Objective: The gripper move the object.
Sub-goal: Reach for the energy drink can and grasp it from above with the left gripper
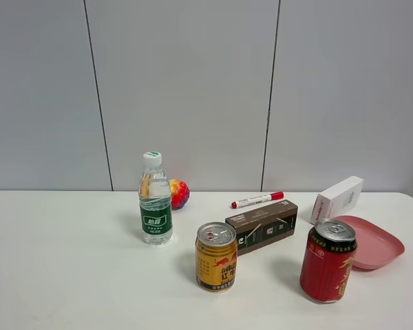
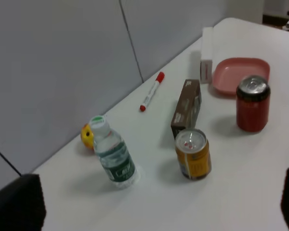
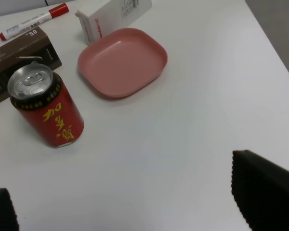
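Short, squat gold-yellow can (image 1: 216, 256) with a red bull emblem and a silver pull-tab top, upright on the white table (image 1: 62, 268), near the middle and toward the near side. Shorter than the water bottle (image 1: 155, 201) standing to its far left, with a clear gap between the two.

Just behind and right of the can, close but not touching: a brown box (image 1: 262, 226) lying on its long side. Farther right, a taller red can (image 1: 328, 260), upright and well apart from the gold one. Beyond that, a pink plate (image 1: 385, 251) with a white box (image 1: 338, 198) at its far edge. Along the far side by the wall, a red-capped marker (image 1: 257, 200) and a coloured ball (image 1: 178, 193) behind the bottle.

Bare tabletop wide to the left of the can and in front of it. Bare surface also on the near right, out to the table's right edge.

Left gripper (image 2: 154, 202) raised over the near left of the table and angled down, fingers (image 2: 17, 204) spread wide with nothing between them, well apart from the can. Right gripper (image 3: 130, 202) raised over the near right, likewise spread and empty, with the red can and plate beyond it.
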Robot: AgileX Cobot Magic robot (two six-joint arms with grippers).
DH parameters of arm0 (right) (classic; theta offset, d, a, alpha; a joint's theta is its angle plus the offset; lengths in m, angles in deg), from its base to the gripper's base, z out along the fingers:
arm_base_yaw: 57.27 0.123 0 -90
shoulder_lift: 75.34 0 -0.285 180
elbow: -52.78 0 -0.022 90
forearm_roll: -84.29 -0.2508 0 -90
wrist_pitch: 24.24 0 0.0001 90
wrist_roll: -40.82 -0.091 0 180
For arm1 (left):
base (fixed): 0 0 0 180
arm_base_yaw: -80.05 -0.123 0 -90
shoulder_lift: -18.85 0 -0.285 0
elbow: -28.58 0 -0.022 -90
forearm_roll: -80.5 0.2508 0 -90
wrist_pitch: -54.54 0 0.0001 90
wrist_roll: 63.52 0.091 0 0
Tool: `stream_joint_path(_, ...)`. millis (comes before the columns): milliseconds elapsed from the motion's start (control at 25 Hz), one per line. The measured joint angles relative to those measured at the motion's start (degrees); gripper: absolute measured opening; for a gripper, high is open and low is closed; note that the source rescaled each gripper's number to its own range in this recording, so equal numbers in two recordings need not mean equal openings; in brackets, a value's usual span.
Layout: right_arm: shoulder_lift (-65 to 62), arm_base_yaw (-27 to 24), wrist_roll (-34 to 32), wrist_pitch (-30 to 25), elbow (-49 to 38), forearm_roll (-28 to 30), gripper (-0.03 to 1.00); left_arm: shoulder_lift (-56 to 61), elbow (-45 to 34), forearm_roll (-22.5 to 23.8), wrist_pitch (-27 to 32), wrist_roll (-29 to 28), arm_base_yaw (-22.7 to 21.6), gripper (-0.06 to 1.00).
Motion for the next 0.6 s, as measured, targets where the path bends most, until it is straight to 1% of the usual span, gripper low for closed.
stream_joint_path(120,0.0,0.0,0.0,0.0,0.0,0.0,1.0,-11.6,7.82,-0.13,0.59,3.19,0.0,1.0)
stream_joint_path(200,0.0,0.0,0.0,0.0,0.0,0.0,1.0,-18.97,13.09,-0.68,2.06,4.86,0.0,1.0)
stream_joint_path(280,0.0,0.0,0.0,0.0,0.0,0.0,1.0,-27.06,18.53,-1.88,3.88,5.39,0.38,1.0)
stream_joint_path(320,0.0,0.0,0.0,0.0,0.0,0.0,1.0,-30.9,20.65,-2.3,4.61,5.39,1.28,1.0)
stream_joint_path(440,0.0,0.0,0.0,0.0,0.0,0.0,1.0,-40.61,27.55,-2.08,6.3,5.39,5.63,1.0)
stream_joint_path(520,0.0,0.0,0.0,0.0,0.0,0.0,1.0,-46.02,31.93,-0.39,6.24,5.15,9.58,1.0)
stream_joint_path(600,0.0,0.0,0.0,0.0,0.0,0.0,1.0,-51.4,35.19,2.45,6.1,4.5,13.7,1.0)
